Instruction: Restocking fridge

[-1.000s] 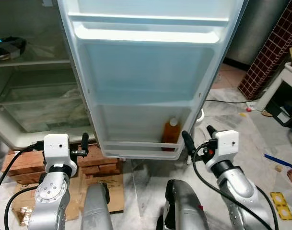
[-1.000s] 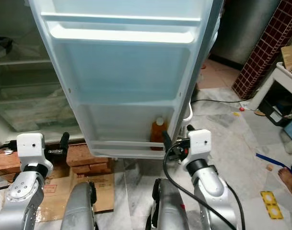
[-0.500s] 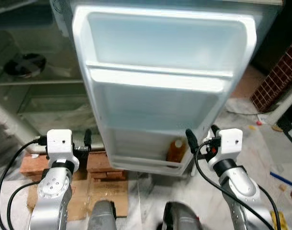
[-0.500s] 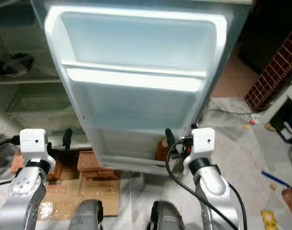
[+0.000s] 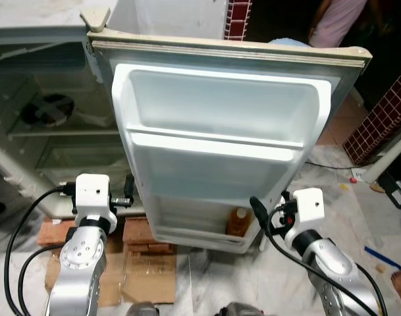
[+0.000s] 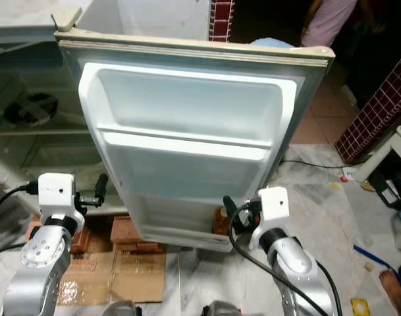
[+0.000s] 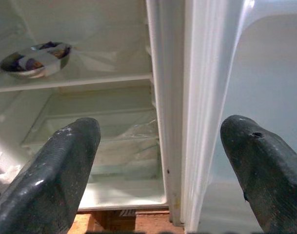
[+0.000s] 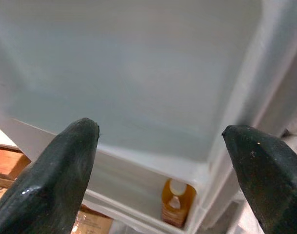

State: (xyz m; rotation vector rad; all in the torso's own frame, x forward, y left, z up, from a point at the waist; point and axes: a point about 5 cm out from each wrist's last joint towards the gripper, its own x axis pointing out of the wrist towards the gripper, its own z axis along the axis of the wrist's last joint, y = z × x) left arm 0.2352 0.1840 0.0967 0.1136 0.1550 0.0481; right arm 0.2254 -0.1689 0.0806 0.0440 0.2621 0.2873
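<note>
Now, view: camera has tilted up — whole white fridge door [image 5: 220,151] shows, both grippers have moved up.
Bottle: amber bottle [image 5: 238,221] alone in bottom door shelf.
Grippers: left gripper [image 7: 158,170] and right gripper [image 8: 160,161] both spread, empty.
Meaning: restocking barely begun — shelves nearly bare.

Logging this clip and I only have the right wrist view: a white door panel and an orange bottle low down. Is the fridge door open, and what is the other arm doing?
Observer: Yes, the door is swung wide open, with its inner side facing the robot. The left gripper is held up beside the door's hinge edge, empty.
Operator: Anything in the fridge itself?
Observer: A metal bowl sits on an upper shelf.
Operator: Is the bottle the only thing in the door?
Observer: As far as I can see, yes. The bottle stands at the right end of the lowest rack.
Operator: Anyone nearby?
Observer: A person stands behind the door's top edge.
</note>
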